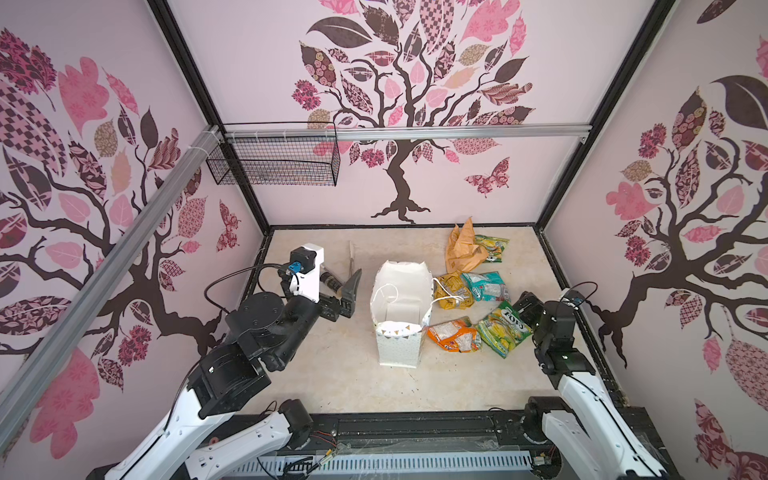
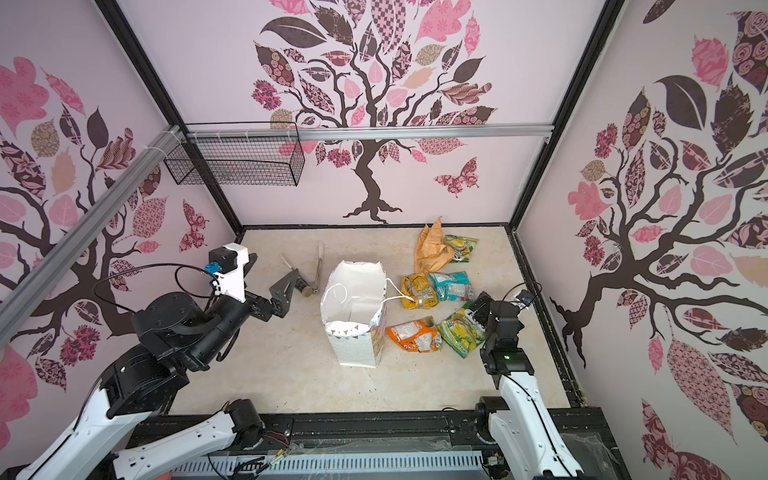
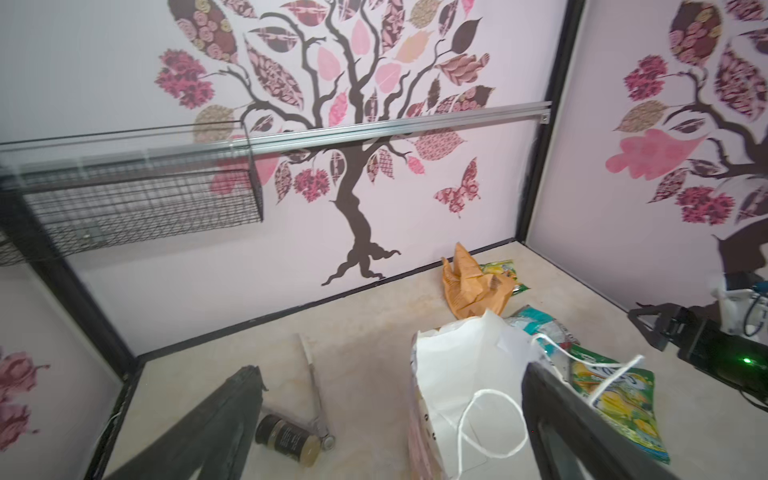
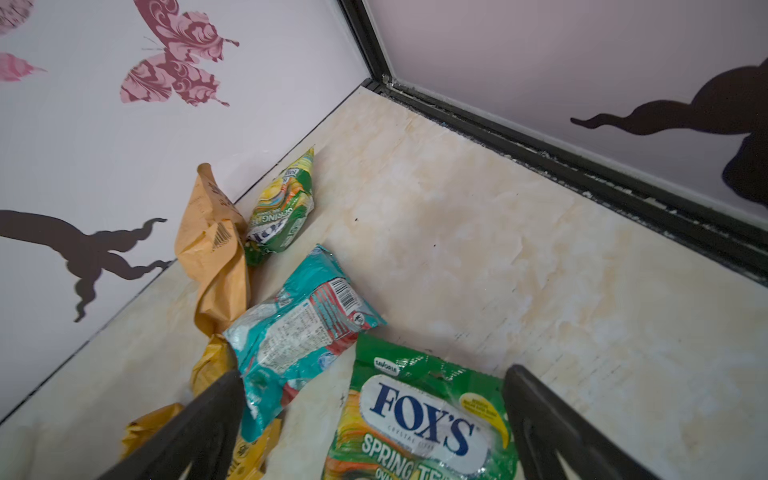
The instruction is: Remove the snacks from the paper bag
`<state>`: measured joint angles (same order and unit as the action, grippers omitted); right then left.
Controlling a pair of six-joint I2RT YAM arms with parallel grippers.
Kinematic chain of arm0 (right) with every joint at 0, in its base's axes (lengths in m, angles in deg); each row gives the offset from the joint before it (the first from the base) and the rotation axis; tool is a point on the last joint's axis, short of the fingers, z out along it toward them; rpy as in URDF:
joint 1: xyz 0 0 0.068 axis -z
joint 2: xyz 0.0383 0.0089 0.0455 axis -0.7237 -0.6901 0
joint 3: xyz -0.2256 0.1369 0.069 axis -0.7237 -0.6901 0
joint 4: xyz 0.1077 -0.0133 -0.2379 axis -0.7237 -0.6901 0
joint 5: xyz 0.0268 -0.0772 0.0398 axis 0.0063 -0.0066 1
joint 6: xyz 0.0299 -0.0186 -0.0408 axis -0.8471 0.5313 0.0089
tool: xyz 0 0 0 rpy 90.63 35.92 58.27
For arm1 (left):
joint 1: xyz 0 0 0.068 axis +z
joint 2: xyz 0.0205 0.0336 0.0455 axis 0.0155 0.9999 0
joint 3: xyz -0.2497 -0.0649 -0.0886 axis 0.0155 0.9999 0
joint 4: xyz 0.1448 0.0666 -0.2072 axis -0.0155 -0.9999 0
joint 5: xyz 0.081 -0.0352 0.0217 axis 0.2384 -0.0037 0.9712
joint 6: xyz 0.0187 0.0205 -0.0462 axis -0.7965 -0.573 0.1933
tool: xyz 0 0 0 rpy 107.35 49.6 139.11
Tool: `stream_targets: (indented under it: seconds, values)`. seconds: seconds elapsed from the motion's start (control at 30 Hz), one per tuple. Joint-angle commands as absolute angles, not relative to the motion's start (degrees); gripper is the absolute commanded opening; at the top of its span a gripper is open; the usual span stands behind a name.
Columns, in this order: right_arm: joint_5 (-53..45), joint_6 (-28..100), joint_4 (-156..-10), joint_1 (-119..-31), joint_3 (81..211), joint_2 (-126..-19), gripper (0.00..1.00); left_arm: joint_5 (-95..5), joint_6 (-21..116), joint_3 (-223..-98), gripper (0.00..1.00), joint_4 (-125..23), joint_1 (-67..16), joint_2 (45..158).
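My left gripper (image 3: 392, 369) stood wide and empty near the upright gift bag (image 1: 399, 345); my right gripper (image 4: 374, 374), equally wide, hung over the Fox's packet (image 4: 419, 419), the bag apparently emptied

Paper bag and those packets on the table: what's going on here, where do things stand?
Neither hand holds anything. The paper bag stands upright and looks empty from above. Out on the table beside it lie the orange packet, mustard packet, teal packet, far green packet and near green packet. The right hand hovers open over the near green packet; the left hand is open, clear of the bag.
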<state>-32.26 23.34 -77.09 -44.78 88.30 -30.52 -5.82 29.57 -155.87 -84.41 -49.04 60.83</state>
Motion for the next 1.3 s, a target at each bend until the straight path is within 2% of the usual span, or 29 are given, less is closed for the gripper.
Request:
stream_targets:
  seconds: [0.0,0.2,0.33,0.47,0.6,0.73,0.8,0.87,1.0,1.13,1.27]
  values:
    - [-37.9,33.6,-59.8,-44.7,86.4,-36.0,1.0,4.1,27.1,-151.0,0.99,-83.3,-49.1,58.8]
    - [-36.8,38.1,-40.2,-44.7,81.3,-47.8,1.0,13.3,21.9,-139.4,0.99,-79.8,-48.9,55.2]
    - [-33.5,38.7,-32.4,-44.7,80.5,-55.9,1.0,15.4,20.5,-131.9,0.99,-75.6,-47.5,53.5]
    - [-31.9,41.3,-25.3,-44.9,81.9,-61.9,1.0,9.4,24.3,-127.3,0.99,-74.4,-41.3,51.7]
    - [-30.9,43.3,-4.6,-45.1,76.5,-69.7,1.0,5.6,24.2,-122.6,0.98,-71.2,-35.6,50.5]
    - [-27.7,43.3,-11.9,-44.7,77.3,-66.4,1.0,3.2,22.4,-117.7,0.98,-66.9,-31.5,49.9]
    - [-24.4,44.8,-5.0,-44.7,75.9,-70.9,1.0,0.6,24.4,-116.0,0.98,-65.0,-28.6,50.0]
    - [-24.2,45.6,8.3,-44.7,74.1,-77.3,1.0,-2.6,27.1,-115.5,0.98,-64.2,-25.3,50.4]
    - [-24.2,44.8,-3.3,-44.7,76.0,-71.9,1.0,-8.4,33.7,-114.2,0.98,-60.8,-16.7,54.5]
    - [-24.2,45.8,-6.1,-45.3,78.2,-72.7,1.0,-14.9,41.3,-110.9,0.98,-53.4,-5.0,59.5]
    - [-24.4,46.3,-8.9,-45.9,79.6,-72.6,1.0,-12.8,39.1,-110.6,0.98,-48.3,-3.8,65.2]
